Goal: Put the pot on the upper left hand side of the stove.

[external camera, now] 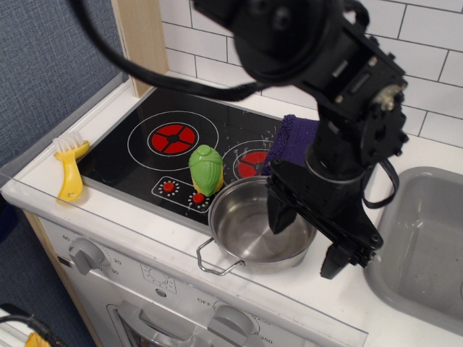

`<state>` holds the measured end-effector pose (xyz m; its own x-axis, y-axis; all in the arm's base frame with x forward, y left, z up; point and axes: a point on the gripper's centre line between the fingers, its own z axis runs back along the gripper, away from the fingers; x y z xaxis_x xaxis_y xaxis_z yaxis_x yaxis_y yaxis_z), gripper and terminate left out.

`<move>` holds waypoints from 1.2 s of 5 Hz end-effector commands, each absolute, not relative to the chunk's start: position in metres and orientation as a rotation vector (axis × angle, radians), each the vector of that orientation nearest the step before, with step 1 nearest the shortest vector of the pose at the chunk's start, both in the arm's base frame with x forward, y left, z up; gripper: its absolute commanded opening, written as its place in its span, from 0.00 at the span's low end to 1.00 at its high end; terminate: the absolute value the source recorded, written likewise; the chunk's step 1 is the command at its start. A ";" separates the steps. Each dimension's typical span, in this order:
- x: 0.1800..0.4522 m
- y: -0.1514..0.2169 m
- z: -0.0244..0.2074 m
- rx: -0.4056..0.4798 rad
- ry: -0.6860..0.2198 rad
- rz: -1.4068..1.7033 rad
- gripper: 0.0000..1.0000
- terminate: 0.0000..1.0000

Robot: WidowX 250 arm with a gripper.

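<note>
The shiny steel pot (249, 233) stands at the front right of the black stove (137, 160), partly over its edge, one wire handle pointing to the front left. My gripper (307, 240) is open and low over the pot's right side. One finger (279, 215) hangs inside the pot and the other (337, 260) is outside it to the right, so the jaws straddle the right rim. The arm hides the pot's right rim and right handle. The upper left burner (172, 136) is bare.
A green and yellow toy (206, 170) stands on the stove by the knobs, just left of the pot. A purple cloth (291, 137) lies behind the pot. A yellow brush (70, 169) lies left of the stove. A grey sink (427, 238) is at the right.
</note>
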<state>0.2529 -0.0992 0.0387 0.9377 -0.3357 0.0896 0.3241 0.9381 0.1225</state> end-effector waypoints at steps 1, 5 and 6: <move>0.253 -0.100 0.015 0.120 -0.077 -0.338 1.00 0.00; 0.236 -0.097 0.024 0.044 -0.072 -0.328 0.00 0.00; 0.230 -0.103 0.041 0.004 -0.096 -0.332 0.00 0.00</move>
<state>0.2348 -0.1031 0.0335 0.9481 -0.3136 0.0527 0.3132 0.9495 0.0152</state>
